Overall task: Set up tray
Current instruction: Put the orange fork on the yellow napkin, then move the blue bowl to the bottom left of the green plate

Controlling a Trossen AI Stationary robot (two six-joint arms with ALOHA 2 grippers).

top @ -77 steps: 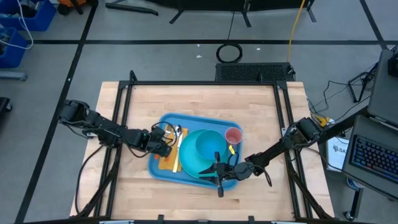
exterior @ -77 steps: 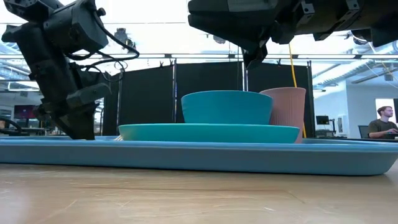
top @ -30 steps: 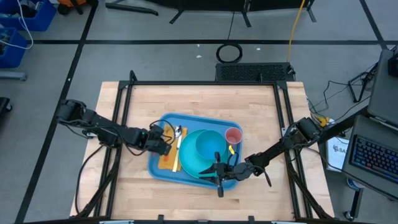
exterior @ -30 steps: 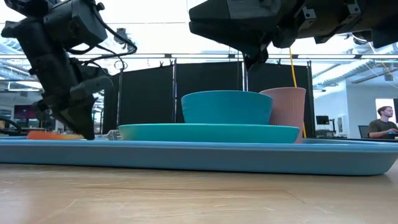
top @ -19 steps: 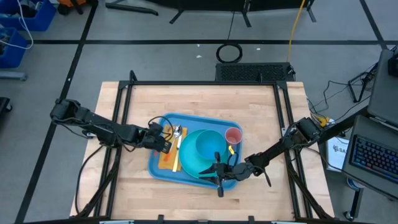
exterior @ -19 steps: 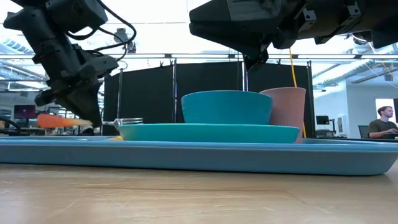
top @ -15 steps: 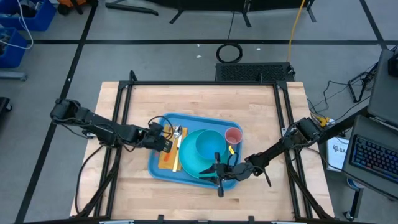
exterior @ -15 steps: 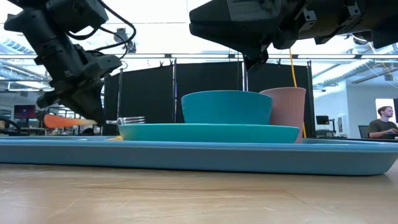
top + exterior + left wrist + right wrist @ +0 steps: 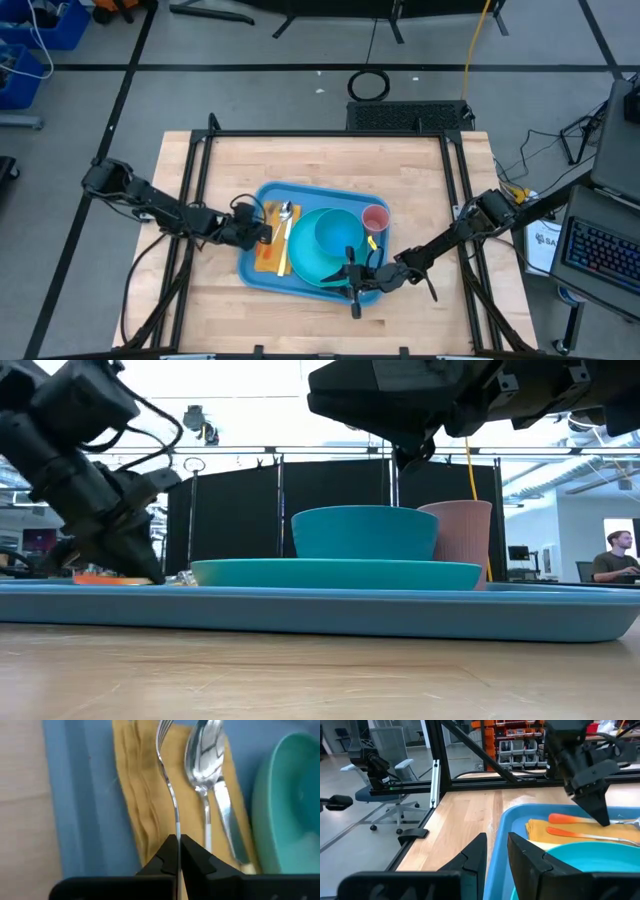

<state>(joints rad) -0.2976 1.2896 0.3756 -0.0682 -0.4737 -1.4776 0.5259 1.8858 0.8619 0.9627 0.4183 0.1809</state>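
Note:
The light-blue tray (image 9: 310, 190) lies mid-table and carries a teal plate (image 9: 305, 262) with a teal bowl (image 9: 335, 232) on it, a pink cup (image 9: 375, 217) and a yellow napkin (image 9: 135, 795). On the napkin lie a fork (image 9: 167, 780), a spoon (image 9: 202, 755) and a knife (image 9: 227, 820), the fork and spoon with orange handles (image 9: 570, 819). My left gripper (image 9: 177, 839) stands over the napkin, shut on the fork. My right gripper (image 9: 497, 840) hovers open and empty above the tray's near rim (image 9: 352, 292). My left gripper pinches the fork's metal shaft (image 9: 175, 822) between its two fingers (image 9: 192, 852), just ahead of the orange handle. The fingers come from above, slanting in from the table's left. The fork lies low along the napkin, with its tines (image 9: 164, 729) pointing to the far edge.
Bare wooden table (image 9: 330, 155) surrounds the tray, framed by black rails (image 9: 205, 160). Plate (image 9: 335, 572), bowl (image 9: 365, 532) and cup (image 9: 465, 530) stand right of the napkin. A person (image 9: 612, 555) sits far behind the table.
My left gripper, shut on the fork, raised it off the napkin so the orange handle and tines hung level above the tray, then lowered it back onto the napkin and shifted slightly toward the table's left edge. My right arm stayed still.

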